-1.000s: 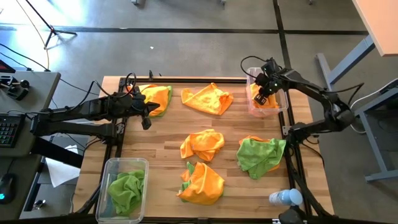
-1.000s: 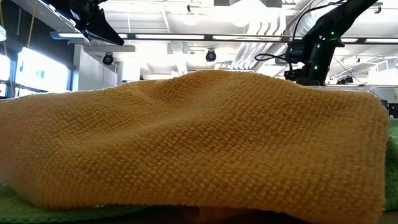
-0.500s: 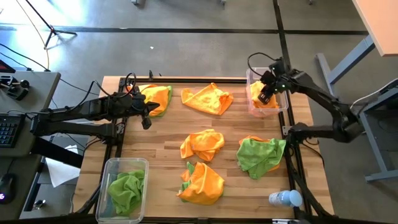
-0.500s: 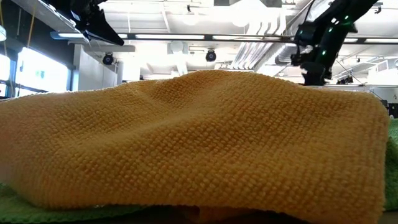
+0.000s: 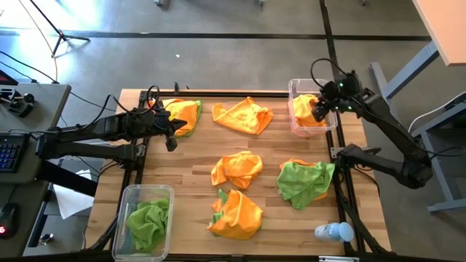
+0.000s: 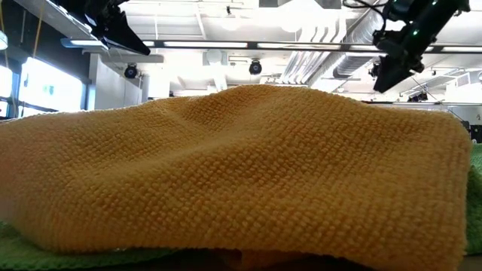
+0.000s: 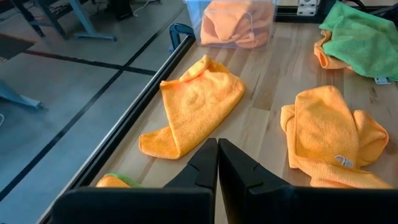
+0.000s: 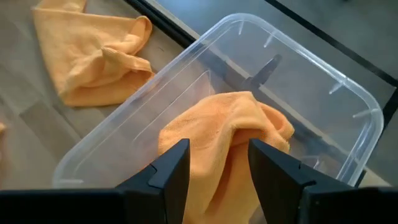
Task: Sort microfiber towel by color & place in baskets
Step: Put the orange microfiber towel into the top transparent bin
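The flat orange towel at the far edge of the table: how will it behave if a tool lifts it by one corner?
The flat orange towel looks soft and folded over itself, so it would probably hang limp. It seems light. Pushed, it would likely bunch up rather than slide.

Bare wood lay open along the table (image 5: pixel 189 164) between the left gripper (image 5: pixel 172 132) and the middle orange towels (image 5: pixel 237 169). The far right basket (image 5: pixel 294 89) held one orange towel (image 8: pixel 227 134), with room beside it. Above it, the right gripper (image 5: pixel 319 110) hovered, fingers apart.
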